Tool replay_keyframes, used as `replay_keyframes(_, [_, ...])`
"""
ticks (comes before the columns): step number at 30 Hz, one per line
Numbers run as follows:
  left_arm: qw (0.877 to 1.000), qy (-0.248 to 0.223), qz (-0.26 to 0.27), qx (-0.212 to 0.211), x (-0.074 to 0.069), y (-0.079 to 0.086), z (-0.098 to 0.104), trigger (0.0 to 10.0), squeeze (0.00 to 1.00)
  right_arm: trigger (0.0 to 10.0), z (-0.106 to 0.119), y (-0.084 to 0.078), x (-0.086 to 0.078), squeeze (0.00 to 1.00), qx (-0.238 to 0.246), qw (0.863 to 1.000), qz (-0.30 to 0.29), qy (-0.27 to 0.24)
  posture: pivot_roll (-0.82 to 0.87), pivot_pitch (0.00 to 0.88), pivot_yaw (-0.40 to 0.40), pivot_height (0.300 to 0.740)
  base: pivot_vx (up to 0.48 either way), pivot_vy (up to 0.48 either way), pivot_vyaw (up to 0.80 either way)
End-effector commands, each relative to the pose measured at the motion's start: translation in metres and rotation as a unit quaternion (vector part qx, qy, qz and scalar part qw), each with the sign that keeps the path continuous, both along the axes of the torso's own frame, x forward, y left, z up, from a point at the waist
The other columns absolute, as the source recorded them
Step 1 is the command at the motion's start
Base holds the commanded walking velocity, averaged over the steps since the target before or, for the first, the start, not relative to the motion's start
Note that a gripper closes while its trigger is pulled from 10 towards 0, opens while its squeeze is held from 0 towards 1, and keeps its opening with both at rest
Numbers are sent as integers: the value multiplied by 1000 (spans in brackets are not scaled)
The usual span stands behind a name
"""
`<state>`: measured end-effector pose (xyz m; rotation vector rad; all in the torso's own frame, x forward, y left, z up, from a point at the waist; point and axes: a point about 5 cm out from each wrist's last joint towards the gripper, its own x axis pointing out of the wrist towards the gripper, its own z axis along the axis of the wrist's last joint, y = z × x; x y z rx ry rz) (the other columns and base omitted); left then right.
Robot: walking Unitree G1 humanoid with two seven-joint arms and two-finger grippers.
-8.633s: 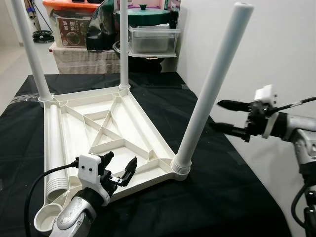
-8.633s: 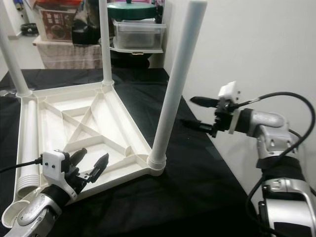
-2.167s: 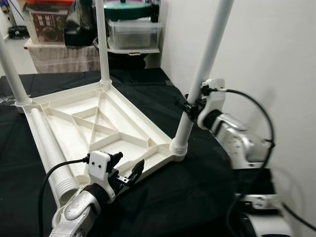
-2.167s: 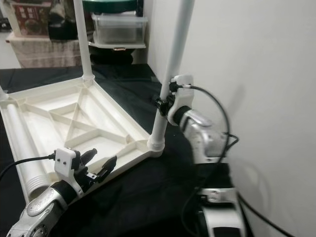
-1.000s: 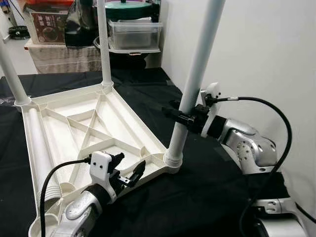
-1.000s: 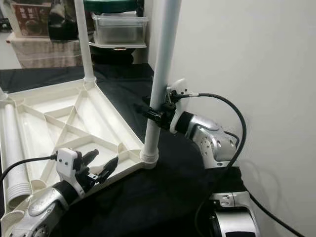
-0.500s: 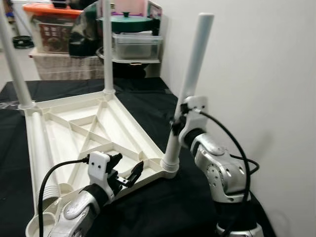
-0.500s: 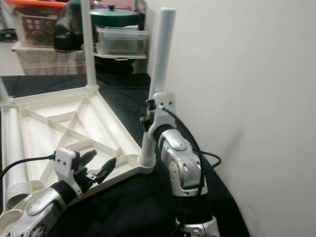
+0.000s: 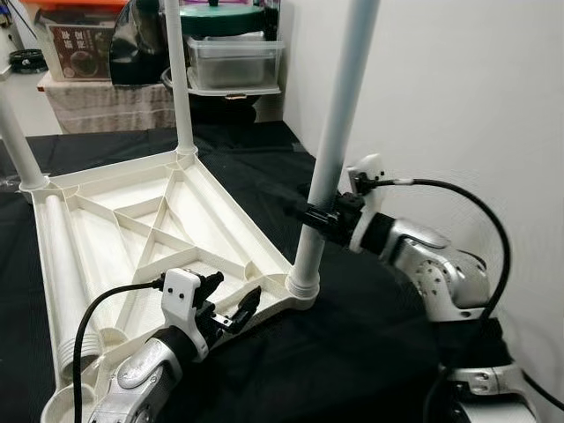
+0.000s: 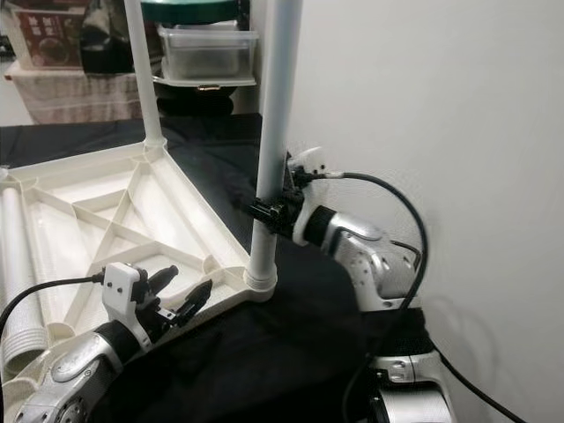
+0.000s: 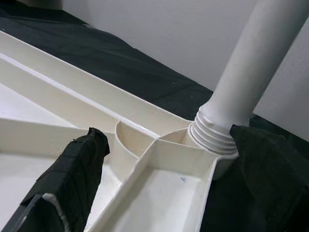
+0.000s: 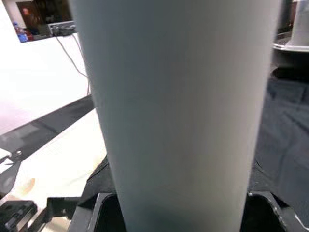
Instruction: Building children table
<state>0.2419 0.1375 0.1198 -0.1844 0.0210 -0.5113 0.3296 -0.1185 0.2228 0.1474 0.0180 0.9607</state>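
Observation:
A white plastic tabletop (image 9: 115, 238) lies upside down on a black-covered table. An upright white leg (image 9: 339, 115) stands in its near right corner socket (image 11: 212, 137). My right gripper (image 9: 314, 214) is shut on this leg a little above the socket, and the leg (image 12: 178, 111) sits between its fingers. My left gripper (image 9: 231, 295) is open at the tabletop's front edge, left of that socket, holding nothing. Two more legs (image 9: 174, 79) stand at the far corners. A loose leg (image 9: 62, 264) lies along the tabletop's left side.
A white wall (image 9: 458, 106) rises close on the right, just behind my right arm. At the back stand a clear plastic box (image 9: 231, 62), a green pot lid (image 9: 220, 13) and a printed carton (image 9: 75, 40). Black cloth (image 9: 352, 352) covers the table's near right corner.
My right forearm has swung round the leg and now reaches in from the right, still gripping it. The camera view has shifted. The left gripper stays as it was.

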Motion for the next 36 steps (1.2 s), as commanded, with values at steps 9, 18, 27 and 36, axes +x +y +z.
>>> replay_keyframes(9, [1000, 10, 1, 0, -4, 3, -3, 10000, 0, 0, -70, 9, 12, 0, -146, 915, -354, 129, 26, 0, -110, 740, 0, 0, 0])
replay_keyframes(18, [1000, 6, -8, 4, 3, 3, -1, 10000, 0, 10000, -46, 27, -4, 1000, -116, 936, -321, 83, 10, 0, -102, 740, 0, 0, 0])
replay_keyframes(27, [1000, 5, -9, -1, 2, 0, -2, 10000, 0, 10000, 13, -2, 19, 0, -15, 982, -186, -7, 12, 0, -111, 740, 0, 0, 0])
replay_keyframes(36, [1000, 3, -7, -1, 2, 1, -1, 10000, 0, 0, -5, 23, 3, 0, -17, 998, -53, 12, 25, 0, -120, 740, 0, 0, 0])
